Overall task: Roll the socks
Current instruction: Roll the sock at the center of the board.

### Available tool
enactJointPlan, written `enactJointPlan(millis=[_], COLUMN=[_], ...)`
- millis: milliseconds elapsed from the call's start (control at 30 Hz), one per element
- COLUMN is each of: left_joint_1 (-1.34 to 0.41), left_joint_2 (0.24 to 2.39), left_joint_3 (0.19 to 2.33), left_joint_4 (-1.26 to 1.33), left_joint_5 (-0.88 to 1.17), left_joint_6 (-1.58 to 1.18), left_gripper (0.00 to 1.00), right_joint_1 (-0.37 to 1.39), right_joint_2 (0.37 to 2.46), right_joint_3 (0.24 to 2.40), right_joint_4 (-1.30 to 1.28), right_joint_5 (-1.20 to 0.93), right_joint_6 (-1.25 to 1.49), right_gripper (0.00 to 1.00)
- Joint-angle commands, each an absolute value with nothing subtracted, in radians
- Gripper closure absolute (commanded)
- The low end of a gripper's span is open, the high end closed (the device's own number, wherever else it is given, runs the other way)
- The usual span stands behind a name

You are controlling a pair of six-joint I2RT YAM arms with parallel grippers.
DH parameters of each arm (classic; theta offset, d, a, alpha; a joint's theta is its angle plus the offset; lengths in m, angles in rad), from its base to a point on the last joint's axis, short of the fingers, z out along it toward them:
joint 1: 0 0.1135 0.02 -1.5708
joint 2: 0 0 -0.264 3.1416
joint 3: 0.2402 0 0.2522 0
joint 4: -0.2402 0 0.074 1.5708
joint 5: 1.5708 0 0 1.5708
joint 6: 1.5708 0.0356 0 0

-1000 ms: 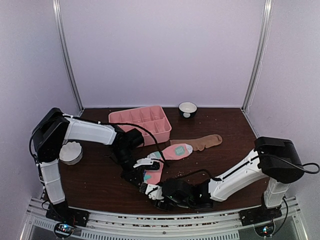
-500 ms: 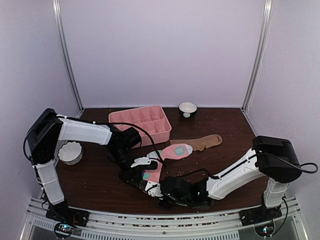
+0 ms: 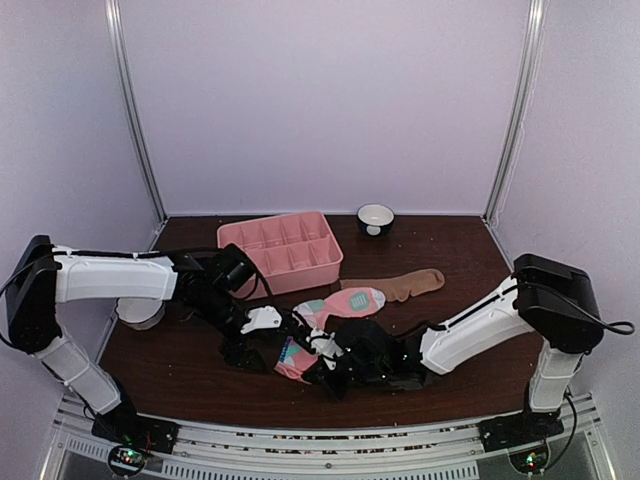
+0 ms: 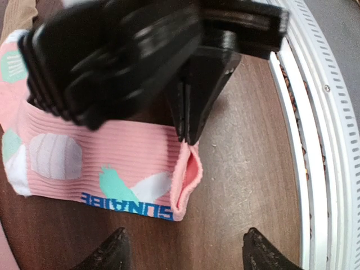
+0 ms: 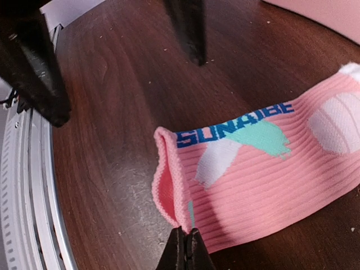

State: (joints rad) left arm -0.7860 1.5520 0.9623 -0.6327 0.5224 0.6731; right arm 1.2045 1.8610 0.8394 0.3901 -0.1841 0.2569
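— Pink ribbed fabric: the pink sock (image 5: 264,169) lies flat on the dark wooden table (image 5: 112,84), near the front edge, with its cuff towards the rail. Who has it?
— The right gripper (image 5: 184,241). Its jaws are pressed together on the cuff's open lip. That arm stretches low across the table from the right.
— And the left gripper (image 4: 185,254)?
— Spread wide, holding nothing. Its two fingers stand apart just beside the cuff end, close to the right one's tips. The left arm reaches out long from the far left, wrist bent downward.
— The tan sock (image 3: 410,284)?
— Flat, farther back, just beside the pink sock's far end.
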Motion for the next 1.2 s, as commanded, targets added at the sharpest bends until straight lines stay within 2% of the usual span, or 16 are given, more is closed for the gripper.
enactJointPlan(millis=[0, 100, 200, 533, 833, 900, 1067, 1167], left_joint_1=[-0.782, -0.799, -0.828, -0.96, -1.012, -1.004, -0.85, -0.789], left_joint_2=[1.489, 1.48, 1.492, 1.503, 1.547, 1.556, 1.539, 1.567], left_joint_3=[0.926, 0.905, 0.898, 0.828, 0.873, 0.916, 1.005, 1.029], left_joint_4=[-0.522, -0.504, -0.492, -0.402, -0.403, -0.426, -0.488, -0.482], left_joint_5=[0.507, 0.494, 0.457, 0.271, 0.195, 0.174, 0.375, 0.399], left_joint_6=[0.703, 0.718, 0.737, 0.852, 0.884, 0.85, 0.73, 0.676], left_gripper=[0.33, 0.35, 0.36, 0.42, 0.45, 0.45, 0.46, 0.48], right_joint_1=[1.137, 1.102, 1.093, 1.077, 1.074, 1.075, 1.077, 1.087], right_joint_2=[1.928, 1.981, 1.996, 1.995, 1.978, 1.966, 1.914, 1.873], right_joint_3=[0.872, 0.955, 0.976, 1.0, 1.007, 0.994, 0.913, 0.833], right_joint_4=[0.382, 0.238, 0.204, 0.181, 0.242, 0.26, 0.311, 0.349], right_joint_5=[-0.383, -0.451, -0.469, -0.516, -0.555, -0.557, -0.544, -0.521], right_joint_6=[0.449, 0.49, 0.508, 0.6, 0.624, 0.624, 0.624, 0.631], right_gripper=[1.0, 1.0, 1.0, 1.0, 1.0, 1.0, 1.0, 1.0])
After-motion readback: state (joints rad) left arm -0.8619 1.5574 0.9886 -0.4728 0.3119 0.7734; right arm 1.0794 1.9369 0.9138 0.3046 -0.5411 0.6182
